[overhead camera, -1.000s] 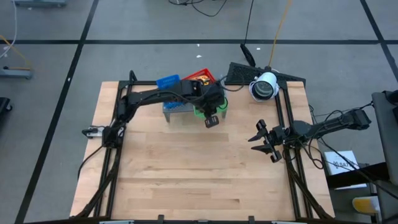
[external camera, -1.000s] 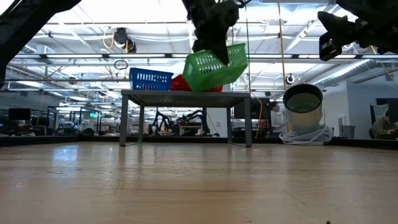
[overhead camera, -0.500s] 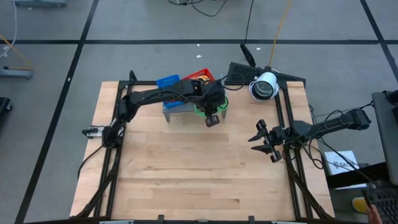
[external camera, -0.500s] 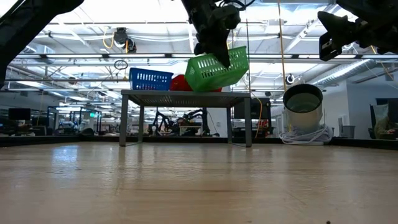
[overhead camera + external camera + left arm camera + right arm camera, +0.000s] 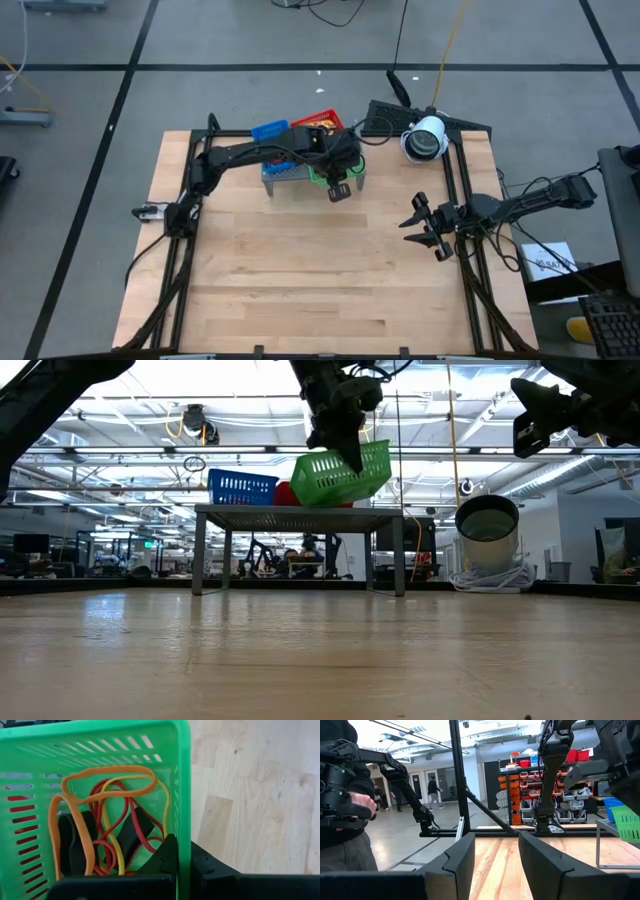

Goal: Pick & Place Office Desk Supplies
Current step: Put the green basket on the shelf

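Behind the wooden table (image 5: 300,270) a large workshop hall shows in the low view. At the far edge of the table stands the grey rack (image 5: 300,513), and the left gripper (image 5: 340,188) is closed on the wall of the green tray (image 5: 342,472), holding it tilted just above the rack top. The rubber bands (image 5: 107,820) lie inside this tray, right ahead of the left fingers, so I judge the left arm far nearer. The right gripper (image 5: 428,228) waits well apart at the right edge, with its fingers partly open and empty.
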Available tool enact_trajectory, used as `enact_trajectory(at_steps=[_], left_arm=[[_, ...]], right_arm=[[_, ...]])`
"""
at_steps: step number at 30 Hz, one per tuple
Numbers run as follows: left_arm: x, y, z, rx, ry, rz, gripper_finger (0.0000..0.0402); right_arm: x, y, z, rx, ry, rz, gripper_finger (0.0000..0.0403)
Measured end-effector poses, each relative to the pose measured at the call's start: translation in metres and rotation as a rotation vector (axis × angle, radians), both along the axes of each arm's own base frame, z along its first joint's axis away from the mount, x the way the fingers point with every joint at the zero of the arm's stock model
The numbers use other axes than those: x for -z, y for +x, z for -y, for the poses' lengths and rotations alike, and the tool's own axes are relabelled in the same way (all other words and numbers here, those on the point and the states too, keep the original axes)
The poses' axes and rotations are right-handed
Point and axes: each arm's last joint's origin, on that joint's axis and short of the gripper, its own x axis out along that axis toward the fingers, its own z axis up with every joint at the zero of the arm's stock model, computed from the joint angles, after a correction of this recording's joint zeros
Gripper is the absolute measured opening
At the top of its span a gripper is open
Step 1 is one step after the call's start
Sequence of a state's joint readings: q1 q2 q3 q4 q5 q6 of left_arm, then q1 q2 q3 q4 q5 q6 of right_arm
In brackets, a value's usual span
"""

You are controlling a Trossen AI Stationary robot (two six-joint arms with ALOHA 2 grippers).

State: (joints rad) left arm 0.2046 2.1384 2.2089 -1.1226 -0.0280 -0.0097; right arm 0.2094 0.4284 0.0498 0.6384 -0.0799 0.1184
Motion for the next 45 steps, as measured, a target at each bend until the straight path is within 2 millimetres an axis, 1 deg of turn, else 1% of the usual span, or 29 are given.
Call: enact_trajectory(at_steps=[12, 16, 22, 27, 34, 45], left_arm=[[0.0, -0.001, -0.004, -0.011, -0.001, 0.0, 0.0009], [0.0, -0.002, -0.006, -0.016, 0.0, -0.001, 0.0004], [0.0, -0.002, -0.008, -0.023, 0.004, -0.003, 0.0013], [0.0, -0.003, -0.01, -0.031, 0.02, -0.007, 0.0004], [0.0, -0.003, -0.011, -0.038, 0.058, -0.016, 0.0033], [0.0, -0.003, -0.011, -0.025, 0.066, -0.018, 0.0037]], right_arm=[[0.0, 0.0, 0.0, 0.0, 0.0, 0.0, 0.0141], [0.0, 0.0, 0.0, 0.0, 0.0, 0.0, 0.0141], [0.0, 0.0, 0.0, 0.0, 0.0, 0.0, 0.0141], [0.0, 0.0, 0.0, 0.0, 0.0, 0.0, 0.0141], [0.0, 0.0, 0.0, 0.0, 0.0, 0.0, 0.0141], [0.0, 0.0, 0.0, 0.0, 0.0, 0.0, 0.0141]])
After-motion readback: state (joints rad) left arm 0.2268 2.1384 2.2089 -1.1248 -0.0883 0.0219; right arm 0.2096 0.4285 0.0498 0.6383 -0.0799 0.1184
